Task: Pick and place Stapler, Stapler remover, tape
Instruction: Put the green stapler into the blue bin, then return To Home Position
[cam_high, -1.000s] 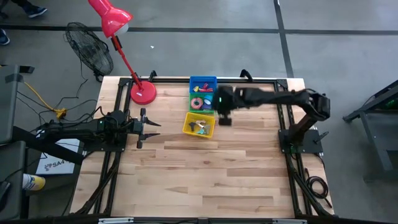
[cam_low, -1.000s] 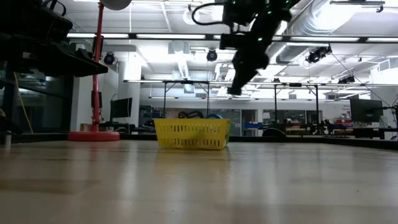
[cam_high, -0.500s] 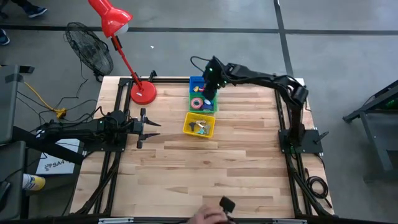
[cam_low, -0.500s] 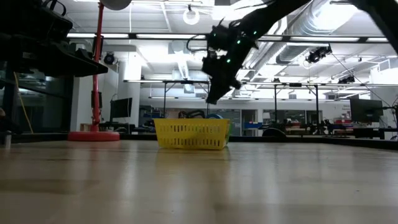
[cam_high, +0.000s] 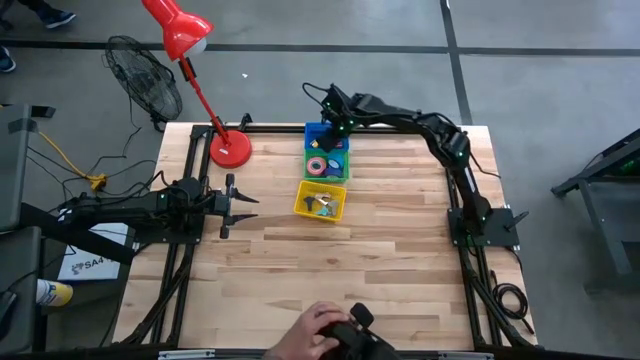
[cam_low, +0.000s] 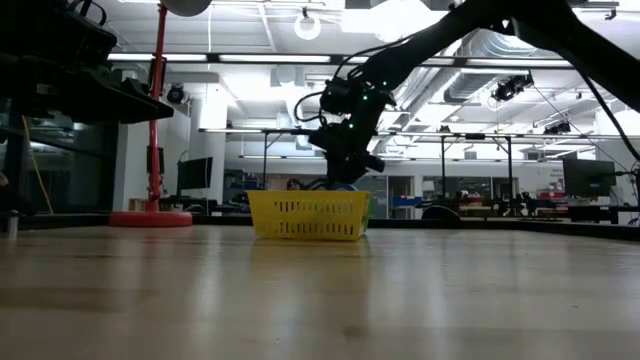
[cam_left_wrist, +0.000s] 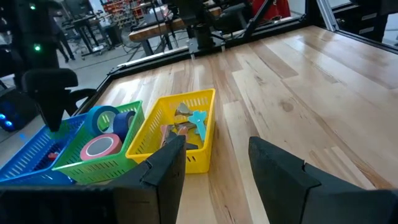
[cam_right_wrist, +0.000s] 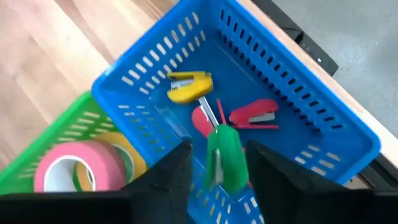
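Note:
My right gripper (cam_right_wrist: 219, 163) hangs open over the blue basket (cam_high: 326, 134) at the table's far edge, low between its walls in the low view (cam_low: 345, 172). A green stapler (cam_right_wrist: 225, 155) shows between its fingers with a gap on each side. Yellow (cam_right_wrist: 188, 86) and red (cam_right_wrist: 255, 114) staplers lie on the basket floor beside it. Tape rolls, pink (cam_right_wrist: 73, 165) and blue (cam_left_wrist: 102, 117), lie in the green basket (cam_high: 326, 165). Small removers (cam_left_wrist: 196, 119) fill the yellow basket (cam_high: 320, 201). My left gripper (cam_high: 230, 206) waits open near the table's left edge.
The three baskets stand in a row, far to near: blue, green, yellow. A red desk lamp's base (cam_high: 230, 150) stands left of them. At the near edge a person's hand (cam_high: 318, 330) holds a dark object (cam_high: 352, 335). Bare wood lies between baskets and hand.
My right gripper has swung from above the green and yellow baskets toward the far edge, then come down into the blue basket. A person's hand with a dark object has come in over the near edge.

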